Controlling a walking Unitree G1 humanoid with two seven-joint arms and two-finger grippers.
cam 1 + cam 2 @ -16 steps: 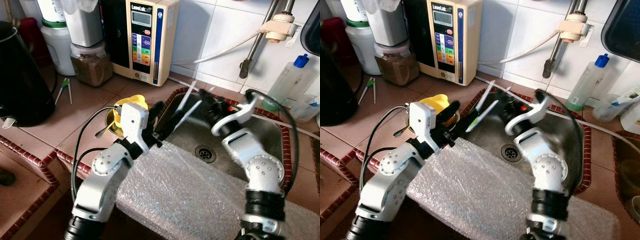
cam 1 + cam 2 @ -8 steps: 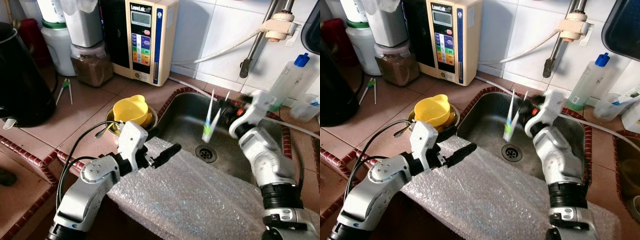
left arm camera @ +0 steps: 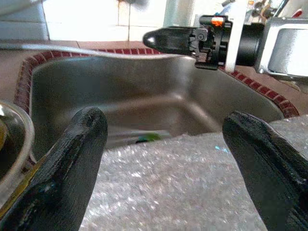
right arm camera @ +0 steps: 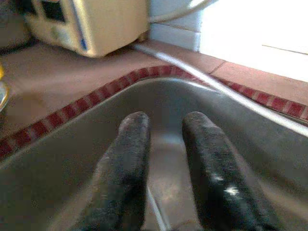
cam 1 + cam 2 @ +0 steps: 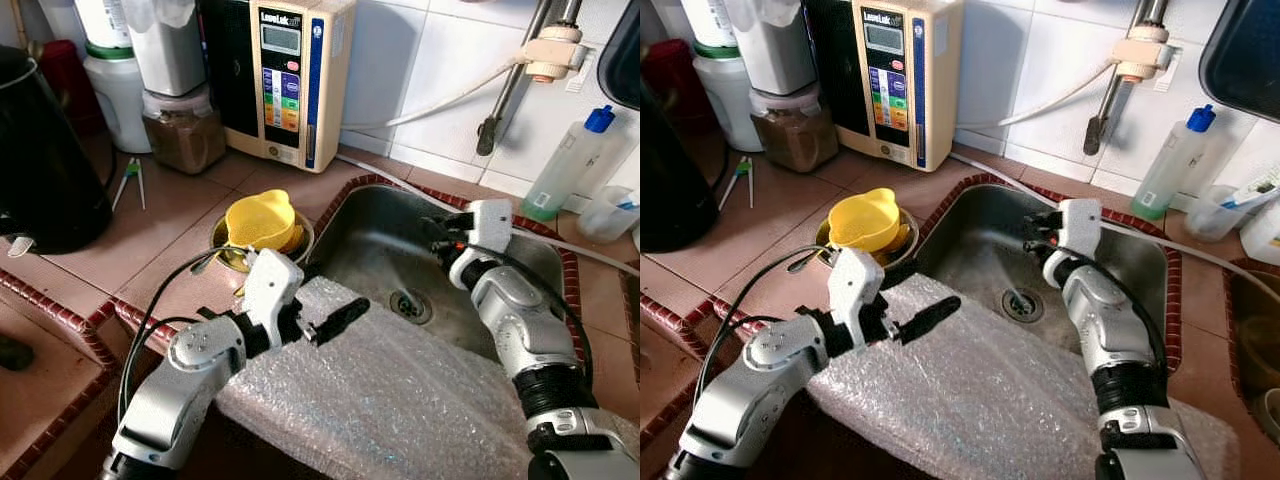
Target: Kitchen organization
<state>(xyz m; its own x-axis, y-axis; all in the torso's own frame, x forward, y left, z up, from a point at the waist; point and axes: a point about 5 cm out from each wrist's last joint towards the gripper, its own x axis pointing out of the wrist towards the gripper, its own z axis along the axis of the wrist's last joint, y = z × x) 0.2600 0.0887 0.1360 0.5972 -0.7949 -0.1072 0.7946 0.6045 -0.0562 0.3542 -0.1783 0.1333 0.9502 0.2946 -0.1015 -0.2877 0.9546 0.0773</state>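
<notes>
My right gripper [image 5: 437, 236] reaches into the steel sink [image 5: 372, 212] near its back wall. Its fingers [image 4: 130, 144] stand a narrow gap apart with nothing between them. A blurred green-tipped stick [image 3: 144, 138] lies low in the sink, behind the bubble wrap's edge. My left gripper [image 5: 326, 298] hovers open just above the sheet of bubble wrap [image 5: 400, 390] that drapes over the sink's front rim, its two fingers spread wide and pointing across the sink at the right gripper. A yellow cup [image 5: 262, 220] sits in a metal bowl to the left of the sink.
Along the tiled wall stand a cream water ioniser [image 5: 290, 75], a jar of brown powder [image 5: 185, 130] and white containers. A black kettle [image 5: 40, 160] is at far left. The tap pipe [image 5: 515, 75], a hose and a blue-capped bottle [image 5: 575, 150] stand behind the sink. The drain [image 5: 410, 305] is open.
The right gripper carried two white, green-tipped sticks from the sink's left edge to above the basin; they are now out of its fingers. The left gripper drew back over the bubble wrap.
</notes>
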